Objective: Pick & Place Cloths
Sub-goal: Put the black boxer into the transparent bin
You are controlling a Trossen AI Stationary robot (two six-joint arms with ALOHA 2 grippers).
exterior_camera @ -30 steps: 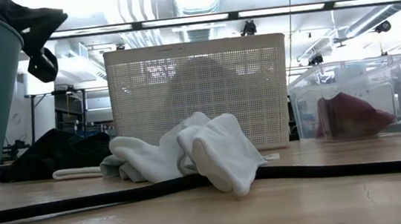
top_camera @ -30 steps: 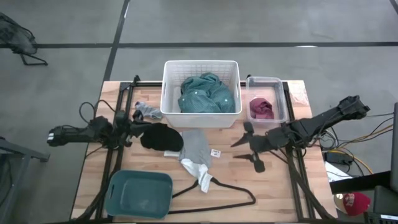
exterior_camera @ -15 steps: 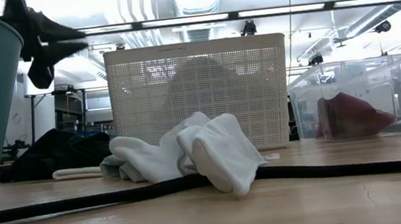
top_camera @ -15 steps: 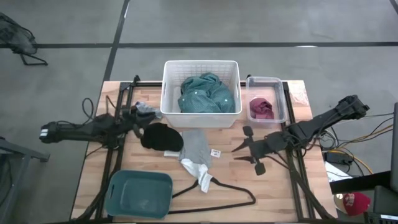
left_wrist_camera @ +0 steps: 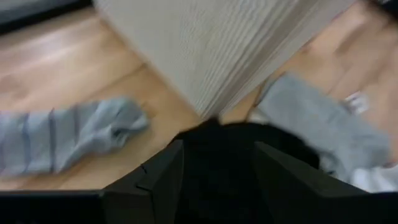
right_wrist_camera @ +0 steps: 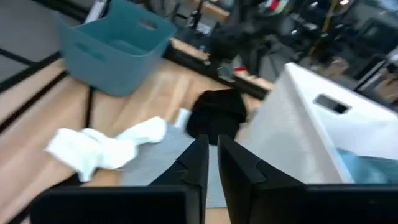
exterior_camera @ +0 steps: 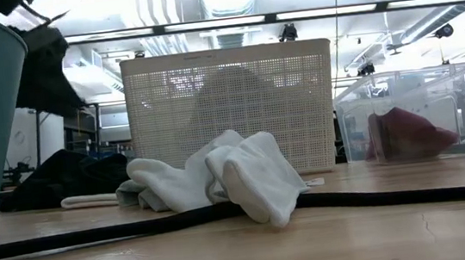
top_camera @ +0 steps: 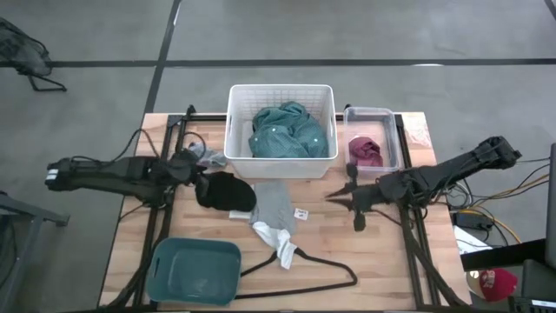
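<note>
The left gripper is seen left of centre in the high view, at the left edge of the black cloth; in the left wrist view its two fingers are held apart with the black cloth between and beyond them, though contact cannot be judged. The right gripper is found right of centre in the high view, above bare tabletop; in the right wrist view its fingers are drawn nearly together, only a thin gap showing, with nothing between them. Five cloths are counted in the high view. The black cloth lies just below the lower left corner of the white basket. A grey-white cloth lies touching it on its right and reaches down toward the lower centre, over the black hanger. A small grey striped piece lies at the basket's left side. A teal shirt is piled inside the basket, at upper centre. A maroon cloth lies in the clear bin just right of the basket. One teal tub stands at lower left on the wooden table.
</note>
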